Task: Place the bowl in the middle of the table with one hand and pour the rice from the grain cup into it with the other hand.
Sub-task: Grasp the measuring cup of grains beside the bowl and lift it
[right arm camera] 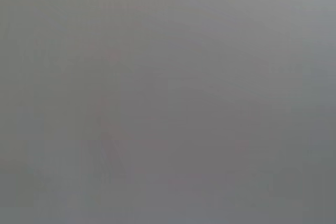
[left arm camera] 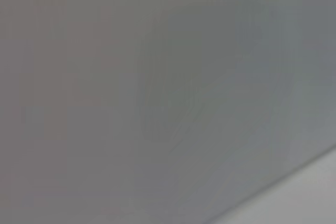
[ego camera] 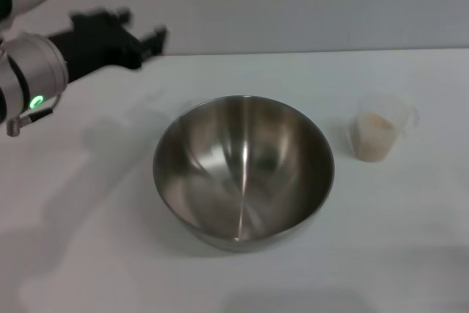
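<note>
The steel bowl (ego camera: 243,170) stands empty in the middle of the white table (ego camera: 88,254). The clear grain cup (ego camera: 379,131) stands upright to the right of the bowl, apart from it, about half full of pale rice (ego camera: 373,137). My left gripper (ego camera: 139,26) is black, on a silver wrist with a green light. It hovers at the far left of the table, well clear of the bowl, with its fingers apart and nothing between them. My right gripper is out of view. Both wrist views show grey wall.
The grey wall (ego camera: 293,5) runs along the table's far edge. A strip of the table (left arm camera: 310,192) shows in a corner of the left wrist view. White tabletop surrounds the bowl and cup.
</note>
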`<action>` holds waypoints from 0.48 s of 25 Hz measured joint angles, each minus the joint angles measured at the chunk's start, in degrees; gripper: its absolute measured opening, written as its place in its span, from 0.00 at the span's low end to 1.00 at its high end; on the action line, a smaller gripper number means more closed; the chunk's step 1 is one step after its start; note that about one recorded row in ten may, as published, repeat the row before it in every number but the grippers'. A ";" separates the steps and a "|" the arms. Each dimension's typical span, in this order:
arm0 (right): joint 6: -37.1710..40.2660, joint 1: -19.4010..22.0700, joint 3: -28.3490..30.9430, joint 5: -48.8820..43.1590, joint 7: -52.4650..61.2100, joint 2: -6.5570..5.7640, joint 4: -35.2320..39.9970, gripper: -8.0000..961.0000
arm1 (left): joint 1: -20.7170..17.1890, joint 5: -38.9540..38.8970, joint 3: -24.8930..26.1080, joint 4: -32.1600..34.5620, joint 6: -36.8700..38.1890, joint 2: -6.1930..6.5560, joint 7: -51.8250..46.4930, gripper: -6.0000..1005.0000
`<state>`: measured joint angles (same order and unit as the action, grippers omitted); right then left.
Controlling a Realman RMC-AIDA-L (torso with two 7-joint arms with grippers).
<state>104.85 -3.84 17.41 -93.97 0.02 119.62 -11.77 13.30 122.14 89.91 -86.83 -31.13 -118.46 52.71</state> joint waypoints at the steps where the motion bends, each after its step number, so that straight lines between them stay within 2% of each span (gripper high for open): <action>1: 0.00 -0.01 -0.01 -0.01 -0.01 0.00 0.01 0.86 | -3.38 0.08 -5.02 -1.53 8.38 0.04 2.78 0.54; 4: -0.06 -0.02 -0.02 -0.12 -0.10 0.00 0.15 0.86 | -8.81 3.25 -17.74 0.89 34.28 0.12 5.99 0.61; 6: -0.51 -0.02 -0.06 -0.17 -0.16 0.00 0.19 0.86 | -9.34 6.28 -23.63 7.41 52.11 0.05 3.74 0.63; 9: -1.66 0.01 -0.28 -0.20 -0.18 0.00 0.69 0.86 | -9.26 10.10 -26.16 17.82 75.91 0.28 -6.48 0.66; 10: -2.35 0.01 -0.49 -0.22 -0.19 0.00 1.05 0.86 | -9.47 12.74 -25.63 21.94 84.07 0.31 -13.52 0.69; 11: -2.93 -0.04 -0.68 -0.23 -0.19 0.00 1.33 0.86 | -9.77 15.33 -24.43 26.49 90.68 0.38 -20.95 0.71; 12: -3.87 -0.20 -0.82 -0.23 -0.20 -0.03 1.55 0.86 | -9.82 16.55 -23.42 29.59 93.37 0.35 -25.05 0.74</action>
<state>100.98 -4.04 16.58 -94.20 -0.18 119.59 -10.22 3.47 138.69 66.50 -57.24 62.24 -118.10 27.66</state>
